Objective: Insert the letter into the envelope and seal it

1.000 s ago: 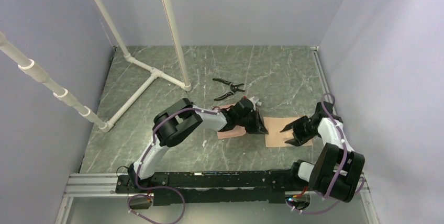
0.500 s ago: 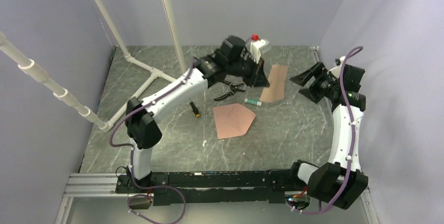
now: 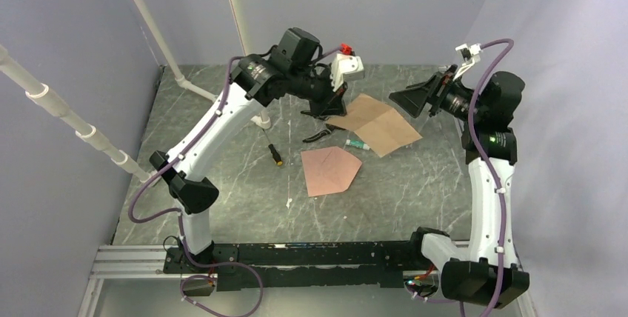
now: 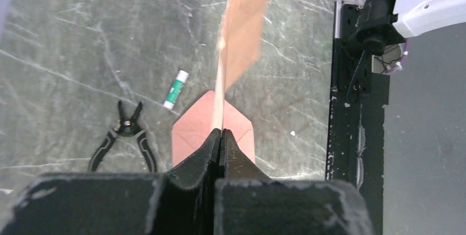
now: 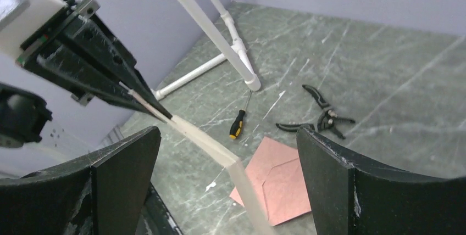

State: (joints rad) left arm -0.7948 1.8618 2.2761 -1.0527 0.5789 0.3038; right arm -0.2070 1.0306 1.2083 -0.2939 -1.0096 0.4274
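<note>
Left hand raised high over the far middle of the desk, clenched on one edge of the letter. In the left wrist view the jaws are pressed flat together with the sheet's edge pinched between them.

The letter is off the desk, held in the air. It is a tan sheet with a crease across it, reaching out from the left hand toward the right arm.

Right hand also raised, facing the letter, released with jaws spread wide. In the right wrist view the sheet runs edge-on through the gap between its fingers, touching neither.

Envelope lies flat on the desk below, flap open and pointing right, well apart from both hands.

Near the envelope's far side: glue stick, pliers, screwdriver.
</note>
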